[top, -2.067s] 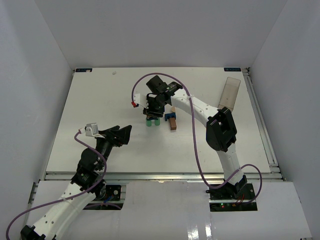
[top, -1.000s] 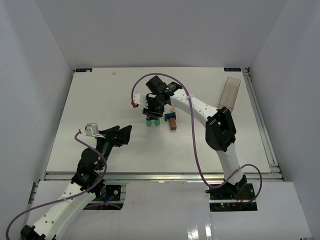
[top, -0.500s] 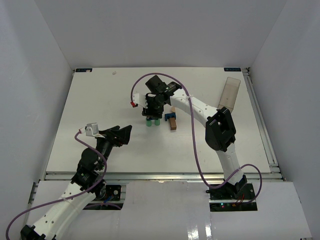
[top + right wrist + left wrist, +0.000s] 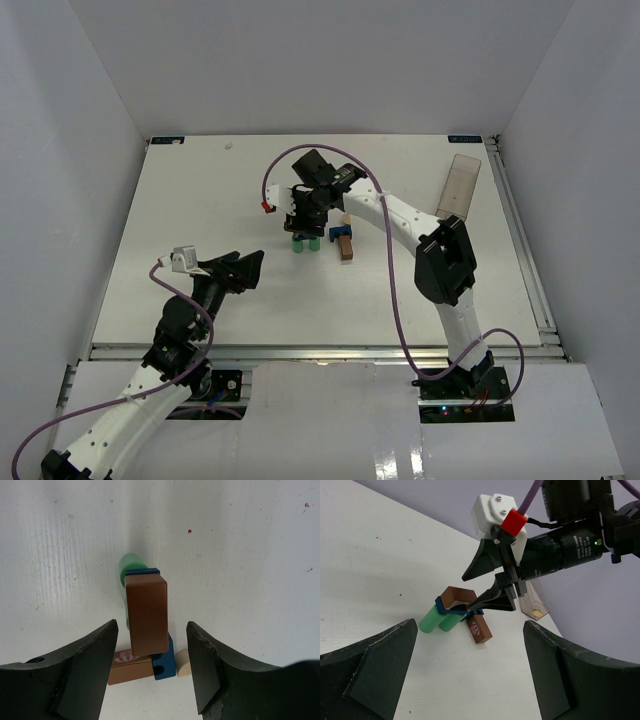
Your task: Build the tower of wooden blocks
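Mid-worktop [image 4: 200, 200], slightly toward the far edge: two green cylinders [image 4: 437, 620] standing side by side, flat blue piece [image 4: 142, 572] across their tops, brown block [image 4: 146, 614] resting on the blue. Just beside the stack, on the side toward the right edge: brown brick [image 4: 129, 670] with a red mark lying flat, second blue piece [image 4: 164, 664] with holes touching it, tan piece [image 4: 183, 662] right next to that. Right hand [image 4: 152, 627] directly above the stack, fingers spread to either side of the brown block, visible gap on both sides, pinching nothing. Left hand [image 4: 243, 270] spread wide and empty, near the left near part of the worktop, well apart from the blocks and pointed toward them. Clear plastic box [image 4: 460, 185] by the far right corner.
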Controlling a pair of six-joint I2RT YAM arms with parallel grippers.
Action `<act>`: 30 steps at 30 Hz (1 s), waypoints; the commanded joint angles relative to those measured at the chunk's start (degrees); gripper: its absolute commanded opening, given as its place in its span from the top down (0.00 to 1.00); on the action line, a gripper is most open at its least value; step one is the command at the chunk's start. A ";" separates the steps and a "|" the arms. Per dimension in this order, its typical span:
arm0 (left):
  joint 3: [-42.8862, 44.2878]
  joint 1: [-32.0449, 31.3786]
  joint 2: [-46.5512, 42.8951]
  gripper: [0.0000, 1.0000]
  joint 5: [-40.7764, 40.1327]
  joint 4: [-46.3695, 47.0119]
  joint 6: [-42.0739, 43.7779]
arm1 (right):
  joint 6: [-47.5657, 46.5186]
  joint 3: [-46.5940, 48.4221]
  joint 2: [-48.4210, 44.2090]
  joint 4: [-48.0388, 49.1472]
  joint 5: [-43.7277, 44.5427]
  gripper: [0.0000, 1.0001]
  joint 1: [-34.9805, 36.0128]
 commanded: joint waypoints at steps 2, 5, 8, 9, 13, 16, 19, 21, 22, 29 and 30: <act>-0.35 0.08 0.93 0.02 -0.15 0.80 0.49 | 5.41 -4.81 -10.98 3.28 -0.92 0.36 0.13; -0.27 0.07 1.75 0.02 -0.59 0.75 0.76 | 9.68 -11.41 -15.32 8.44 -0.90 0.37 -0.14; -0.26 0.08 2.20 0.02 -0.95 0.83 0.85 | 17.10 -15.92 -19.12 12.36 3.47 0.37 -0.41; -0.27 0.08 2.29 0.02 -0.95 0.91 0.85 | 20.87 -16.75 -19.56 13.31 5.12 0.37 -0.56; -0.27 0.08 2.48 0.02 -1.02 0.99 1.03 | 29.32 -21.26 -19.75 16.45 13.02 0.37 -1.49; -0.23 0.08 2.78 0.02 -1.01 0.97 1.03 | 34.00 -22.99 -18.84 19.99 17.28 0.37 -2.37; -0.18 0.02 3.01 0.02 -0.95 0.86 1.03 | 36.24 -22.96 -17.12 21.28 19.57 0.37 -2.94; -0.27 0.00 3.21 0.02 -0.87 1.03 1.11 | 37.74 -22.15 -15.54 21.64 19.95 0.37 -3.45; -0.26 0.00 3.30 0.02 -0.86 1.10 1.11 | 38.04 -21.88 -14.76 21.82 19.87 0.37 -3.79; -0.09 0.01 3.90 0.02 -0.52 1.36 1.20 | 39.19 -20.58 -12.38 24.36 17.99 0.38 -4.69; -0.09 0.06 3.89 0.02 -0.51 1.36 1.20 | 39.34 -20.50 -12.14 24.49 17.74 0.38 -4.72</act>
